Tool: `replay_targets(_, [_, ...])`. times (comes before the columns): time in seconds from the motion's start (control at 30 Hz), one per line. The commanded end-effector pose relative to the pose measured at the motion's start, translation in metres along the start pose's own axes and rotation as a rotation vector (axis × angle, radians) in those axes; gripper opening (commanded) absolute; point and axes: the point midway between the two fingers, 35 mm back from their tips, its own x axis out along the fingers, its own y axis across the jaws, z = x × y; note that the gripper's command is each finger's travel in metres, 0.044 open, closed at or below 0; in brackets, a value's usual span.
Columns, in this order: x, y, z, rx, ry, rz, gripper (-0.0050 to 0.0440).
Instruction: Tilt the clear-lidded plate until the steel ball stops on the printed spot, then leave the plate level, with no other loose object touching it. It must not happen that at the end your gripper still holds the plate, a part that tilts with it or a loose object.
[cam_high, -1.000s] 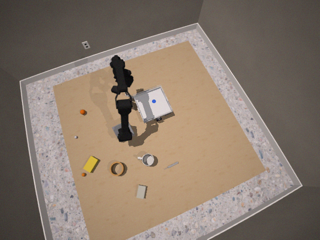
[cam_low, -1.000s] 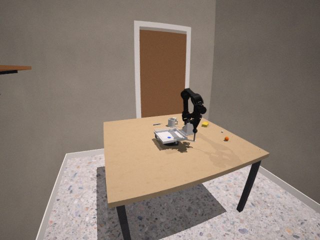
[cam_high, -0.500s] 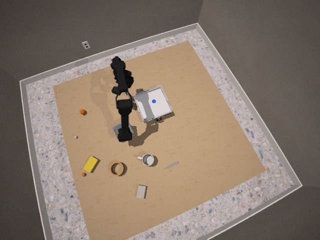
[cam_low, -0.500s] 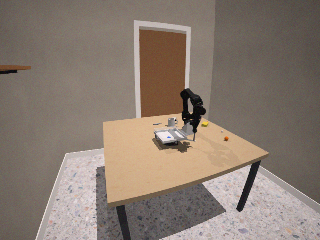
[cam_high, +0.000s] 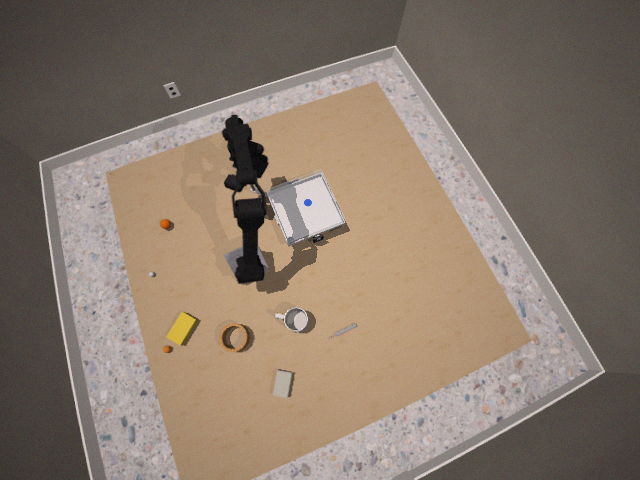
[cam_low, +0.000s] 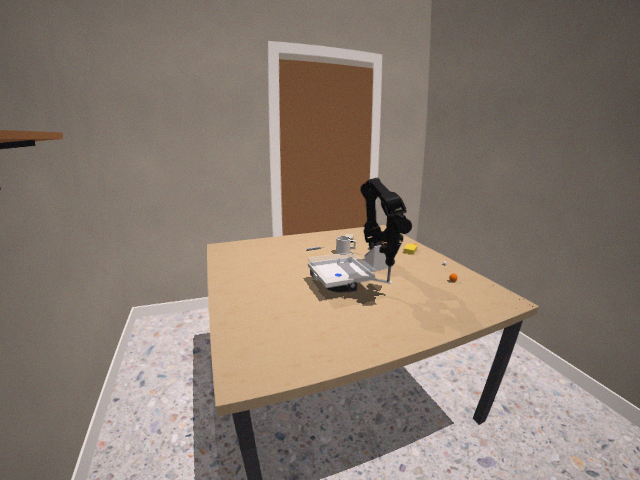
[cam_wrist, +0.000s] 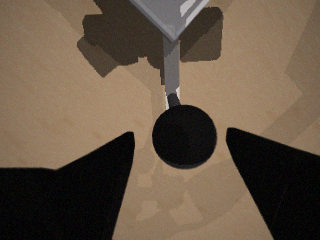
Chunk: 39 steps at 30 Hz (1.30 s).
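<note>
Wooden table (cam_low: 320, 330); arm (cam_low: 385, 217) bent downward, end effector (cam_wrist: 180, 145) parted over knob (cam_wrist: 184, 136).

clear-lidded white plate (cam_high: 320, 209) on table, blue spot (cam_high: 308, 202) near centre

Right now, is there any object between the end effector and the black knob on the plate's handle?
Nothing visible stands between them. In the wrist view the black knob lies in the open gap of the end effector, neither finger touching it. The grey stem runs on to the plate.
</note>
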Motion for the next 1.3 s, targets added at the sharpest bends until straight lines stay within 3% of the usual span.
replay_targets(0.0, [0.003,0.000,0.001,-0.003,-0.004,0.001,0.0300])
replay_targets(1.17, [0.030,-0.002,0.002,-0.003,-0.004,0.001,0.0300])
replay_targets(1.2, [0.030,-0.002,0.002,-0.003,-0.004,0.001,0.0150])
replay_targets(1.27, [0.030,-0.002,0.002,-0.003,-0.004,0.001,0.0150])
